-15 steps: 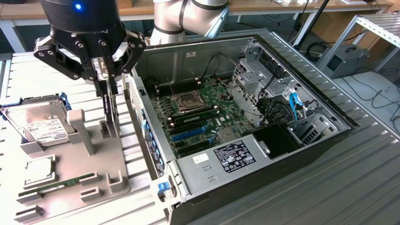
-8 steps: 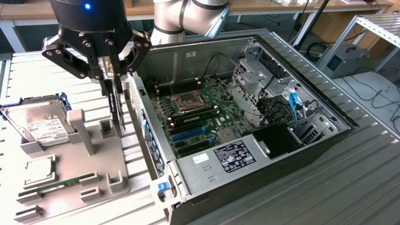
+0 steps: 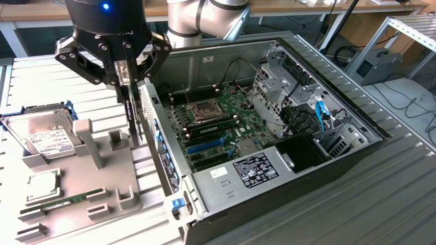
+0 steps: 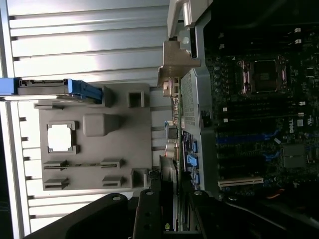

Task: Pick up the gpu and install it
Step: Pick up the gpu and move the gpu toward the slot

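Observation:
The gpu (image 3: pixel 134 122) is a thin black card hanging edge-on and upright from my gripper (image 3: pixel 124 81), whose fingers are shut on its top edge. It hangs beside the grey holder block (image 3: pixel 102 173), just outside the rear wall of the open computer case (image 3: pixel 225 58). Inside the case lies the motherboard (image 3: pixel 218 120) with its blue slots (image 3: pixel 204 145). In the wrist view the gpu (image 4: pixel 168 181) runs as a narrow strip out from between the black fingers (image 4: pixel 149 214), with the holder block (image 4: pixel 94 144) on one side and the motherboard (image 4: pixel 259 109) on the other.
A silver hard drive (image 3: pixel 44 135) in a blue frame stands at the holder block's far end. A green memory stick (image 3: pixel 65 201) and a square chip (image 3: pixel 44 185) lie in the block. The case's rear panel (image 3: pixel 160 138) stands close beside the card. The table is ribbed metal.

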You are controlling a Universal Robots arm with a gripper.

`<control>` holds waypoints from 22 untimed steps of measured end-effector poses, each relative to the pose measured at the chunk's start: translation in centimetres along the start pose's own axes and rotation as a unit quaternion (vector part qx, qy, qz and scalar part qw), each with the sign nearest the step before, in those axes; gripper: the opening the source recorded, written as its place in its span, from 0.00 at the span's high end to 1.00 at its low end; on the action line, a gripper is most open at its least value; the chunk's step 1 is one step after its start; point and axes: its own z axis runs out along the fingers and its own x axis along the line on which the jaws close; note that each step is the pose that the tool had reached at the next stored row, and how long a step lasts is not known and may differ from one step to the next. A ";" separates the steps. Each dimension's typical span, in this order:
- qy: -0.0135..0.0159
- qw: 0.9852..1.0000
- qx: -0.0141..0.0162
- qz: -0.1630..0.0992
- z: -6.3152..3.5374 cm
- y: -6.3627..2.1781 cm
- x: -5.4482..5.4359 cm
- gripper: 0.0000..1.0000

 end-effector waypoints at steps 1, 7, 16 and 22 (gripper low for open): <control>0.000 1.000 0.000 0.000 0.00 0.01 -0.1 0.74; 0.000 1.000 0.000 0.000 0.04 0.09 -1.2 0.74; 0.000 1.000 0.000 0.000 0.08 0.19 -2.4 0.74; 0.000 1.000 0.000 0.000 0.09 0.24 -3.2 0.74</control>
